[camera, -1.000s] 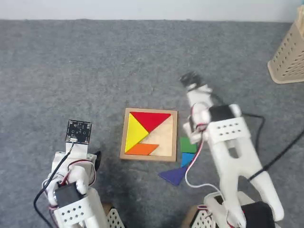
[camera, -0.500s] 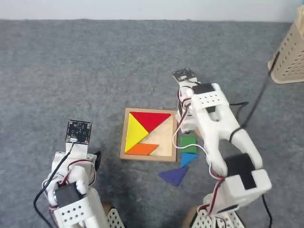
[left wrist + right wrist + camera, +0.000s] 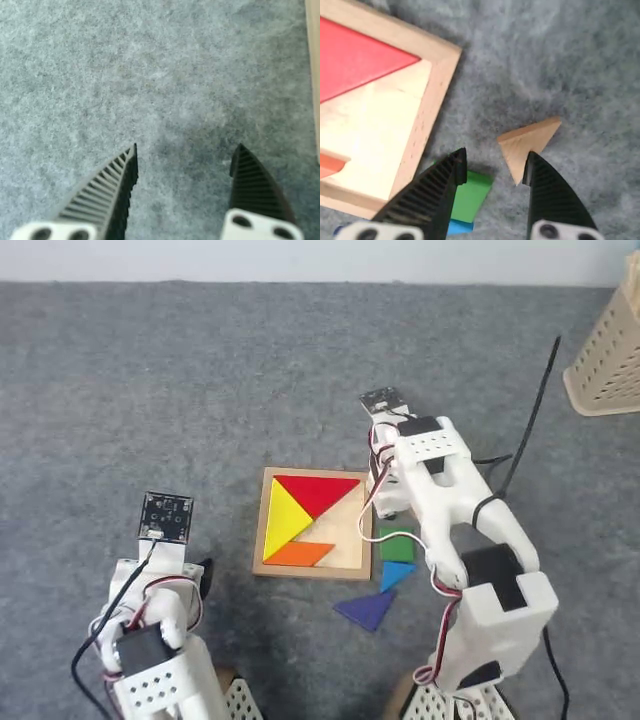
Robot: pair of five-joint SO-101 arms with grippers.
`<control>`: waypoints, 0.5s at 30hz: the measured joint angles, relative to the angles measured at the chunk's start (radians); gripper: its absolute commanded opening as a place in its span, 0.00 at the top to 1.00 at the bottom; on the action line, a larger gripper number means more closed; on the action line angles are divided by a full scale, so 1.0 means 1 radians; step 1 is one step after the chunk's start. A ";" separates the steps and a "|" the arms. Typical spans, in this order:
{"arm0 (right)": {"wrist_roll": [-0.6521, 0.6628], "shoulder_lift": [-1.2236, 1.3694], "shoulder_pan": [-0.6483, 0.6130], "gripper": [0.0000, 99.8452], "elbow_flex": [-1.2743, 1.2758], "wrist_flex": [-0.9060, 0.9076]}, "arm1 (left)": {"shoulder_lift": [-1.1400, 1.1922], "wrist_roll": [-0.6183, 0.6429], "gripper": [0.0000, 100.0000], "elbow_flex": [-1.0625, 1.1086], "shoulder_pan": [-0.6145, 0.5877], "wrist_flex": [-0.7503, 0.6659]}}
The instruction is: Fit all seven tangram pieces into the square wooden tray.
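The tray (image 3: pixel 264 530) is lying flat in the middle of the grey surface (image 3: pixel 200 390). Three pieces are sitting inside it. The red triangle (image 3: pixel 318 490) is filling the far part, the yellow triangle (image 3: pixel 283 518) is lying along the left wall, and the orange piece (image 3: pixel 298 554) is resting against the near wall. The rest of the tray floor is showing bare wood.

The other pieces are lying on the surface off the tray's right side. The green square (image 3: pixel 397 545) is sitting just beside the tray's right wall, and the blue triangle (image 3: pixel 395 573) is touching the square's near edge. The purple triangle (image 3: pixel 366 610) is lying beyond the tray's near right corner. A plain wooden triangle (image 3: pixel 527 140) is lying near the right wall, beside the green square.

The right arm (image 3: pixel 440 490) is hanging over that group. The right pincer (image 3: pixel 495 155) is gaping moderately and holding nothing. One fingertip is pointing over the green square and the other at the wooden triangle's edge.

The left arm (image 3: pixel 150 630) is sitting well to the tray's left. The left pincer (image 3: pixel 187 147) is spread wide over bare surface.

A pale basket (image 3: pixel 610 350) is standing far off to the tray's right.
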 measured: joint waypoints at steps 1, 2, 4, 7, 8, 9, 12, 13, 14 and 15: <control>0.000 0.000 0.005 0.81 -0.003 0.000 | 0.000 0.000 0.72 0.000 0.000 0.000; 0.000 0.000 0.017 0.81 -0.003 -0.002 | 0.000 0.000 0.72 0.000 0.000 0.000; 0.000 0.006 0.041 0.81 -0.014 -0.008 | 0.000 0.000 0.72 0.000 0.000 0.000; 0.003 0.040 0.080 0.81 -0.006 -0.014 | 0.000 0.000 0.72 0.000 0.000 0.000; 0.003 0.038 0.089 0.81 -0.012 -0.020 | 0.000 0.000 0.72 0.000 0.000 0.000; 0.003 0.038 0.097 0.81 0.005 -0.020 | 0.000 0.000 0.72 0.000 0.000 0.000; 0.002 0.038 0.101 0.81 0.003 -0.028 | 0.000 0.000 0.72 0.000 0.000 0.000; 0.002 0.038 0.101 0.81 0.003 -0.028 | 0.000 0.000 0.72 0.000 0.000 0.000; 0.002 0.038 0.101 0.81 0.003 -0.028 | 0.000 0.000 0.72 0.000 0.000 0.000; 0.002 0.038 0.101 0.81 0.003 -0.028 | 0.000 0.000 0.72 0.000 0.000 0.000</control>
